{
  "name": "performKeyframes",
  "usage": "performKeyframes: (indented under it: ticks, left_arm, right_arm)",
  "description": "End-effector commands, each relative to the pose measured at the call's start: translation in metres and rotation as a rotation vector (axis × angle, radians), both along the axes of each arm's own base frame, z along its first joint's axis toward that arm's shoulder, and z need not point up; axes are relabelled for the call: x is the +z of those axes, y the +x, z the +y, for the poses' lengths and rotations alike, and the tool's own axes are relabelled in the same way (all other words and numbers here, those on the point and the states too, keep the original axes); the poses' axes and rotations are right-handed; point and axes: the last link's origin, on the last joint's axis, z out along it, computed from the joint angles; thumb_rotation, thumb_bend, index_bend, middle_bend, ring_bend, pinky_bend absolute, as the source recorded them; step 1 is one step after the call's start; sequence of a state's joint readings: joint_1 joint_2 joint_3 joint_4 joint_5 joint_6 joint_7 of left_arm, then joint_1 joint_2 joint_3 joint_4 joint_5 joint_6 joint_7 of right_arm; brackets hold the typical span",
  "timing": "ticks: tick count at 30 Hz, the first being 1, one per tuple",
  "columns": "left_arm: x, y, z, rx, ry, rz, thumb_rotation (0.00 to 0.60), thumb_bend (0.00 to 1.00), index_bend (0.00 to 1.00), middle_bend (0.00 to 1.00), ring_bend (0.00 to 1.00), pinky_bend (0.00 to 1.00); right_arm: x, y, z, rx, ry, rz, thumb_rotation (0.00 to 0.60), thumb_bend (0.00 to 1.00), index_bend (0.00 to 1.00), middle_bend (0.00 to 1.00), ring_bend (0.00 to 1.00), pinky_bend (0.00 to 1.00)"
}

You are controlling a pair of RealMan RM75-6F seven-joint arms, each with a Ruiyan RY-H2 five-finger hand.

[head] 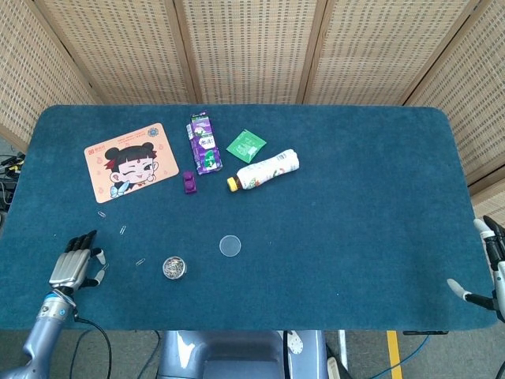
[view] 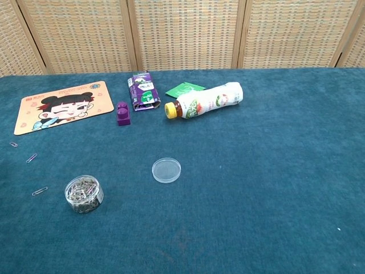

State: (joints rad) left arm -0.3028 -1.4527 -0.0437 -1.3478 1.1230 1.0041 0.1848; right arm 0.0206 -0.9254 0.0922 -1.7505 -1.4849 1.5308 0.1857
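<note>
Head view. The left robot hand (head: 72,266) rests low on the dark teal felt-covered surface (head: 355,205) at its near left edge, fingers extended side by side and slightly apart, holding nothing. Just beside its fingertips, toward the middle of the surface, lies a loose metal paper clip (head: 140,260); a little farther the same way stands the small round clear plastic jar of paper clips (head: 174,267), open at the top. Its flat round clear plastic lid (head: 230,245) lies beyond the jar, apart from it. Two more loose clips (head: 123,230) lie just ahead of the hand. The right robot hand (head: 483,268) shows only partly at the far right edge; it is spread open.

Chest view. Neither robot hand appears. The jar (view: 84,194) stands upright, with the lid (view: 166,170) well clear of it and three loose clips (view: 39,191) scattered to its left.

Hazards, as a judgement: the clips are thin and lie flat in the felt nap, so broad fingertips may slide over them or push them aside. The light, uncapped jar sits near the left hand; a sideways brush could tip it and spill the contents.
</note>
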Motion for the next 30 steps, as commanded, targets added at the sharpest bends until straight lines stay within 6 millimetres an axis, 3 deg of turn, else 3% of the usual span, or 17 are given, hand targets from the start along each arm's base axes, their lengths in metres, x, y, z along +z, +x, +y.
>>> performKeyframes:
  ticks: [1, 7, 21, 23, 24, 28, 30]
  left_arm:
    - [-0.002, 0.002, 0.0, -0.007, -0.007, 0.001, 0.6, 0.37, 0.51, 0.0, 0.0, 0.0]
    - [-0.005, 0.004, 0.0, -0.016, -0.018, 0.011, 0.6, 0.42, 0.61, 0.0, 0.0, 0.0]
    - [0.0, 0.013, 0.003, -0.046, -0.003, -0.001, 0.6, 0.45, 0.64, 0.0, 0.0, 0.0]
    - [0.007, 0.02, 0.006, -0.073, 0.019, -0.016, 0.6, 0.45, 0.64, 0.0, 0.0, 0.0]
    - [0.017, 0.035, 0.012, -0.131, 0.053, -0.025, 0.6, 0.46, 0.65, 0.0, 0.0, 0.0]
    - [0.027, 0.055, 0.018, -0.195, 0.058, -0.045, 0.6, 0.46, 0.65, 0.0, 0.0, 0.0]
    - [0.028, 0.076, 0.026, -0.27, 0.051, -0.055, 0.6, 0.47, 0.65, 0.0, 0.0, 0.0]
  right_arm:
    - [0.0, 0.0, 0.0, 0.0, 0.0, -0.002, 0.6, 0.0, 0.0, 0.0, 0.0, 0.0]
    - [0.001, 0.0, 0.0, 0.001, -0.002, -0.004, 0.6, 0.0, 0.0, 0.0, 0.0, 0.0]
    - [0.002, -0.001, 0.0, 0.003, -0.005, -0.007, 0.6, 0.0, 0.0, 0.0, 0.0, 0.0]
    - [0.002, -0.001, 0.0, 0.003, -0.006, -0.01, 0.6, 0.0, 0.0, 0.0, 0.0, 0.0]
    - [0.003, -0.001, 0.0, 0.002, -0.007, -0.013, 0.6, 0.0, 0.0, 0.0, 0.0, 0.0]
    - [0.003, -0.001, 0.0, 0.001, -0.008, -0.015, 0.6, 0.0, 0.0, 0.0, 0.0, 0.0]
    - [0.003, -0.001, 0.0, 0.0, -0.007, -0.016, 0.6, 0.0, 0.0, 0.0, 0.0, 0.0]
